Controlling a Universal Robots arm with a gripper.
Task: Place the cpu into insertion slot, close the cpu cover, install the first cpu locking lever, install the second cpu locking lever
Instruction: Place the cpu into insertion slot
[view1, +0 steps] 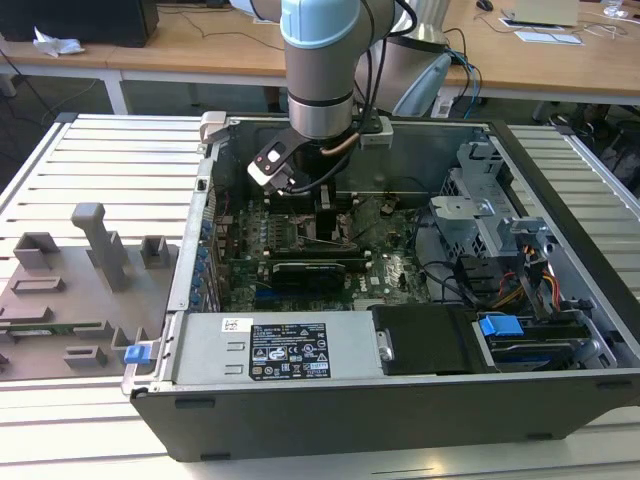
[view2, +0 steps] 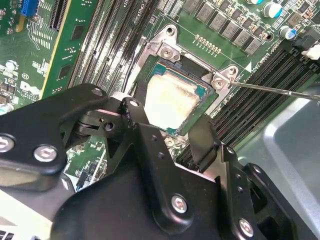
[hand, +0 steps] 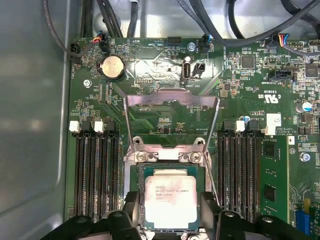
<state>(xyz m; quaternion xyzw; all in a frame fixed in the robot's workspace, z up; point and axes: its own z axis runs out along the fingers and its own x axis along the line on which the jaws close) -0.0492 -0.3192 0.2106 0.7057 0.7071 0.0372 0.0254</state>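
First wrist view has the cpu (hand: 170, 192) lying in the insertion slot (hand: 135, 175) with the claw (hand: 171, 212) straddling it, can't tell if it's clamped or let go, cpu cover (hand: 170, 98) flipped open, so I reckon any sideways drag could skew the cpu and scrape the insertion slot.

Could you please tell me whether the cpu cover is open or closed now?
Open: the cpu cover is swung back off the insertion slot, leaving the cpu bare in it.
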